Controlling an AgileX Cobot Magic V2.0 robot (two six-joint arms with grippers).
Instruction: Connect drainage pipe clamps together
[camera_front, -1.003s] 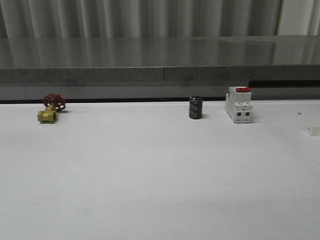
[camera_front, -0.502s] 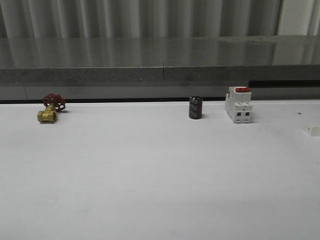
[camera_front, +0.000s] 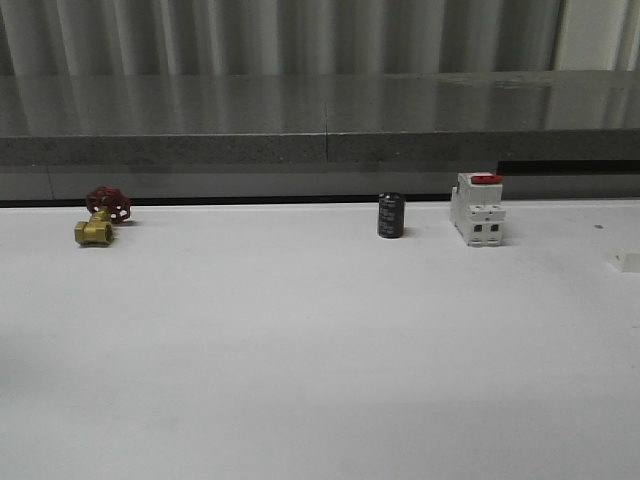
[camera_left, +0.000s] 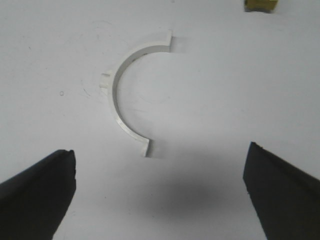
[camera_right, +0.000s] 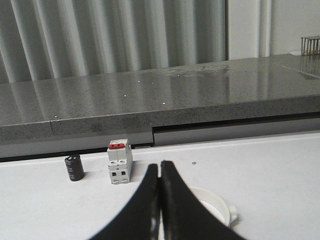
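Note:
One drainage pipe clamp (camera_left: 114, 95), a white half-ring with a small side lug, lies flat on the white table. My left gripper (camera_left: 160, 192) hovers above it, open wide, with its two dark fingers (camera_left: 37, 192) apart and nothing between them; the half-ring's near end sits just beyond the gap. A second white clamp (camera_right: 220, 206) with a side lug lies on the table behind my right gripper (camera_right: 159, 170), partly hidden by its fingers. The right gripper is shut, fingertips pressed together with nothing held.
A white breaker with a red top (camera_front: 477, 209) (camera_right: 120, 161) and a black cylinder (camera_front: 391, 216) (camera_right: 74, 167) stand at the table's back. A brass valve with a red handle (camera_front: 101, 216) sits back left. A small white block (camera_front: 627, 262) lies at the right edge. A grey ledge (camera_front: 320, 120) bounds the rear.

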